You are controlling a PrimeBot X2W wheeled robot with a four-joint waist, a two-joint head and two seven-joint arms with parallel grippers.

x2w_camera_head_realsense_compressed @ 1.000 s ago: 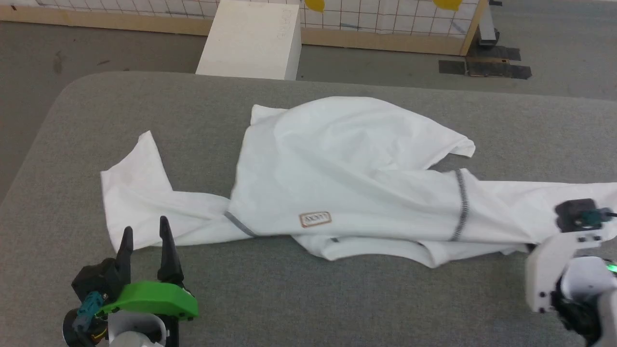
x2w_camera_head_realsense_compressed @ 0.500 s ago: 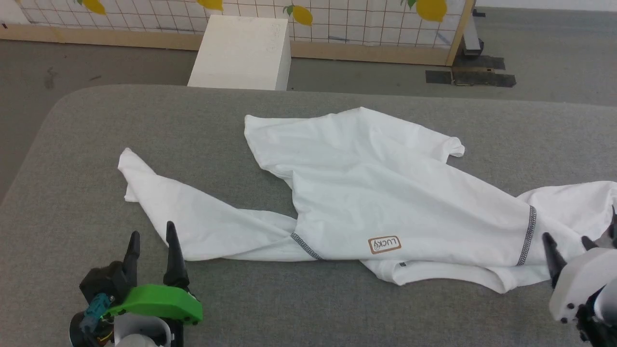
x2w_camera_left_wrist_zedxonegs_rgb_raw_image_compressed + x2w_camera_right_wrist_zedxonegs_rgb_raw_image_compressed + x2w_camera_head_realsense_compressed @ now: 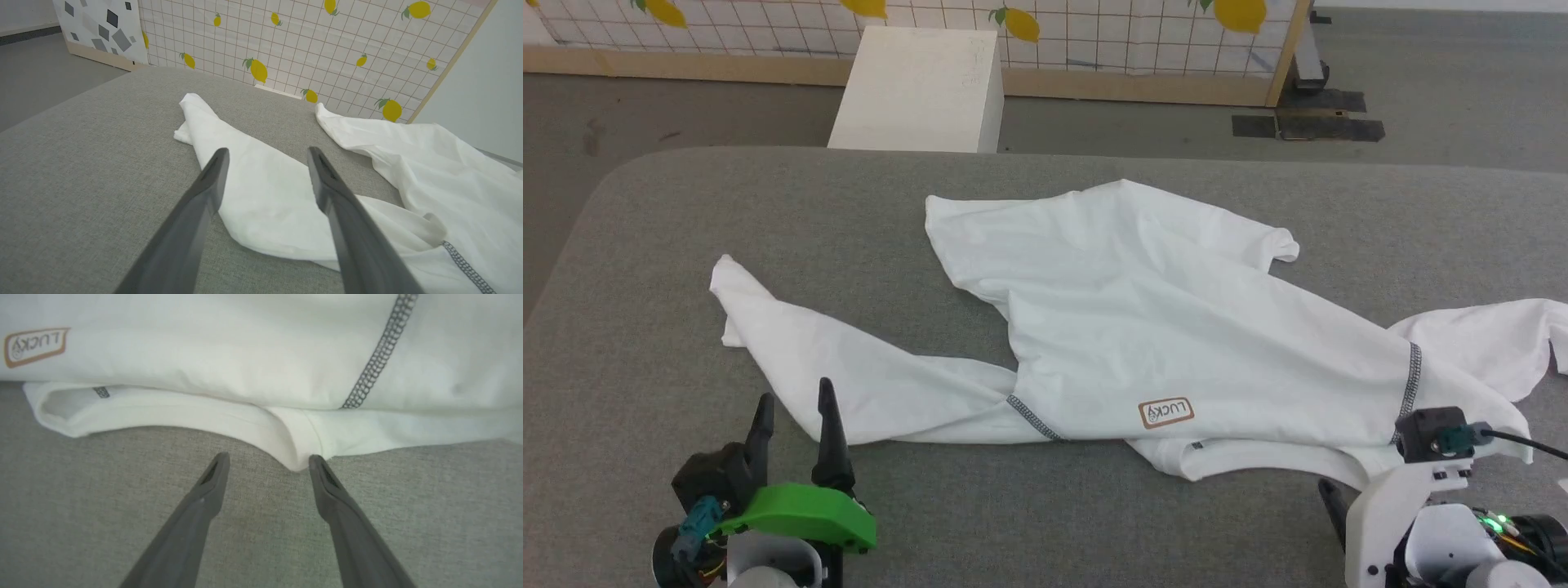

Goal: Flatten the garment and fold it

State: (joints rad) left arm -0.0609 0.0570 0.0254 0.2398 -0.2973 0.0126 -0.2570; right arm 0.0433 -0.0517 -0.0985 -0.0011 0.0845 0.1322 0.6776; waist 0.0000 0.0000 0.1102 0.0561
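The garment (image 3: 1143, 327), a white long-sleeved shirt, lies rumpled across the grey table (image 3: 768, 204), with its "LUCKY" patch (image 3: 1165, 412) facing up and reading upside down. One sleeve (image 3: 792, 343) trails left, the other (image 3: 1486, 343) bunches at the right. My left gripper (image 3: 794, 396) stands open just short of the left sleeve (image 3: 253, 192), nothing between its fingers (image 3: 267, 151). My right gripper (image 3: 1343, 502) is open by the shirt's near edge; its fingers (image 3: 268, 457) hover at a hem fold (image 3: 294, 453) without gripping it.
A white box (image 3: 919, 86) stands on the floor beyond the table. Behind it runs a lemon-patterned grid panel (image 3: 1094, 33). Dark tape patches (image 3: 1307, 126) mark the floor at the back right. The table's rounded left corner (image 3: 596, 212) drops off to the floor.
My right gripper opened, released the right sleeve and drew back to the near edge. The billowed shirt settled flatter and further right. The head camera shifted. The left gripper barely moved.
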